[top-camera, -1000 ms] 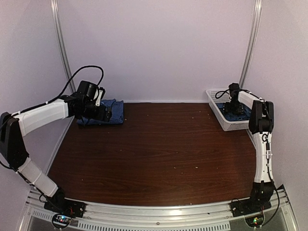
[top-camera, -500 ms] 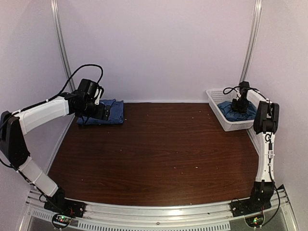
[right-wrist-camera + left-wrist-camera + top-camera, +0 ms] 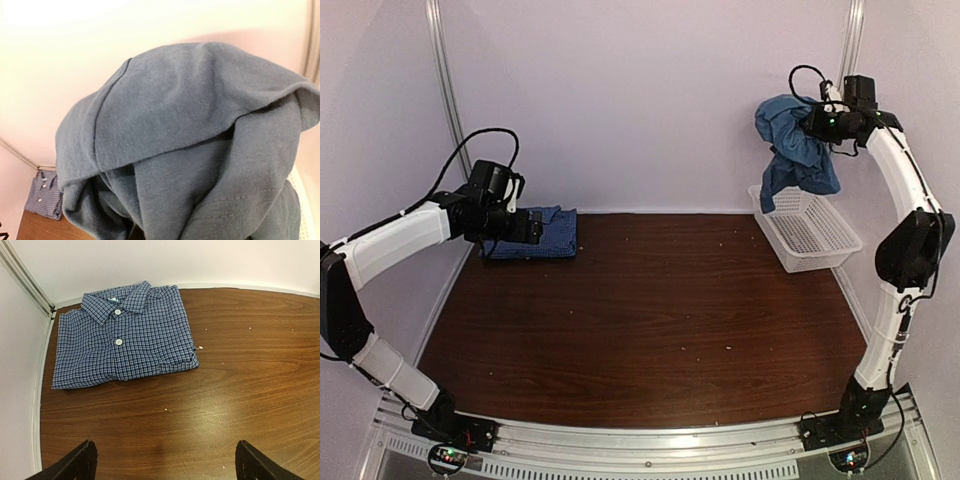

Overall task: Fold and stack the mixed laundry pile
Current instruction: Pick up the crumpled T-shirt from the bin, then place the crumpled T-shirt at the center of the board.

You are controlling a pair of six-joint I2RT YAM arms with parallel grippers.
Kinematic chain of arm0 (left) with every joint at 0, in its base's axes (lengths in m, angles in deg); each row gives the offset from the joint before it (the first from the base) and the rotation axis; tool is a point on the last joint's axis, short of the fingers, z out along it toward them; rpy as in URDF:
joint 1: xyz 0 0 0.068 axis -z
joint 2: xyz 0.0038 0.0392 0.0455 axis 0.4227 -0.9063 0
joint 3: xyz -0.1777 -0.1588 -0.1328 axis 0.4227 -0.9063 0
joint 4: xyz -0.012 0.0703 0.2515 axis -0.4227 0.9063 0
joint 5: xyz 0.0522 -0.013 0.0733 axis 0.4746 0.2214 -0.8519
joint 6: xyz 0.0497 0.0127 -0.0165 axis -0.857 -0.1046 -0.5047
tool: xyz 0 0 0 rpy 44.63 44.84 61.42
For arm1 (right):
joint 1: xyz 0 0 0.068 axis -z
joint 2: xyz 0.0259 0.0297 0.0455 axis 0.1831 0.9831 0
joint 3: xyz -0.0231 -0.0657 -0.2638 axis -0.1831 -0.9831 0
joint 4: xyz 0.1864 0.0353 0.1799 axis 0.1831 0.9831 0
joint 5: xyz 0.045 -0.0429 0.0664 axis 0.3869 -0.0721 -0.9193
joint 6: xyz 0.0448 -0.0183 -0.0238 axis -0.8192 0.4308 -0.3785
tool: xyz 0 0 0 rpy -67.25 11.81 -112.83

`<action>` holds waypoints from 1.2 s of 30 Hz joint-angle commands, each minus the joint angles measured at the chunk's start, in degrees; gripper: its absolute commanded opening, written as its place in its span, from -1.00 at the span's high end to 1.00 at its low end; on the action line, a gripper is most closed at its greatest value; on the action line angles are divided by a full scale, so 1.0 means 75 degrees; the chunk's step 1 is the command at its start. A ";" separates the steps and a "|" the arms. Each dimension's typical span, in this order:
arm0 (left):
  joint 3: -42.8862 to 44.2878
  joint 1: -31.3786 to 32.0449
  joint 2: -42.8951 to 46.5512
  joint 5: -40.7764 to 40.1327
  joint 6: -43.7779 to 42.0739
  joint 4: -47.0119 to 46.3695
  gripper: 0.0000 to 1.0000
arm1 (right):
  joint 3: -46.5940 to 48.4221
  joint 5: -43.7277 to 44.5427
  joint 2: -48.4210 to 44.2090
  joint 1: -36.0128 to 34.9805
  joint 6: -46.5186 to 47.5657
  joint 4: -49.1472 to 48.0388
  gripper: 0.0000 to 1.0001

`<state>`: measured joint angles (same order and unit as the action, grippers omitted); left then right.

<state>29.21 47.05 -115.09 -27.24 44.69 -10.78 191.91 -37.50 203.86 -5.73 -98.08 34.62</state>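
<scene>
Above the basket (image 3: 823, 257), the right gripper (image 3: 813, 122) has lifted the t-shirt (image 3: 788, 138) out.

The dark wood-grain table (image 3: 650, 310) carries a folded blue-and-white checked shirt (image 3: 548, 232) lying flat in its far left corner, collar toward the back wall. A white lattice basket (image 3: 812, 235) stands at its far right edge. Pale specks dot the bare wood.

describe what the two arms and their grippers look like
Both the left arm and right arm have white tubular shells with black joints and black bases. Black cables loop over each wrist. The left gripper is black, with dark pointed fingers. The right gripper is black too.
</scene>
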 commanded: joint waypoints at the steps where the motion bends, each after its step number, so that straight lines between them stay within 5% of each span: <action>1: -0.0226 -0.0117 0.0472 0.0446 0.0152 -0.0427 -0.95 | 0.0147 -0.0803 -0.0612 -0.1114 -0.0030 -0.0102 1.00; 8: -0.0596 -0.0391 0.0864 0.0963 0.0326 -0.0534 -0.95 | 0.0306 -0.1343 -0.1167 -0.3185 -0.0137 -0.0291 1.00; 14: -0.0742 -0.0545 0.1021 0.1167 0.0396 -0.0517 -0.95 | -0.1097 -0.4382 -0.1394 -0.3664 -0.1672 -0.2371 1.00; 15: -0.0748 -0.0548 0.1042 0.1176 0.0374 -0.0490 -0.95 | -0.1762 -0.4492 -0.1614 -0.3598 -0.1718 -0.2684 0.77; 19: -0.0860 -0.0548 0.1119 0.1203 0.0317 -0.0486 -0.95 | -0.4777 -0.3262 -0.2404 -0.2869 -0.1176 -0.2737 -0.76; 20: -0.0895 -0.0548 0.1113 0.1256 0.0284 -0.0502 -0.95 | -0.5285 -0.2582 -0.2453 -0.2663 -0.0940 -0.2426 -0.90; 24: -0.1001 -0.0543 0.0981 0.1995 0.0068 -0.0639 -0.95 | -0.6534 -0.1106 -0.2647 -0.2474 -0.0069 -0.1654 -0.94; 36: -0.1036 0.0873 -0.0828 0.2793 -0.0402 -0.1453 -0.95 | -0.7918 -0.0757 -0.2793 -0.4244 0.0177 -0.1818 -0.76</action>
<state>20.93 48.91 -114.93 -8.47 42.94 -17.49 133.60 -46.31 182.66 -31.57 -97.93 22.56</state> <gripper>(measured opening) 0.976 0.887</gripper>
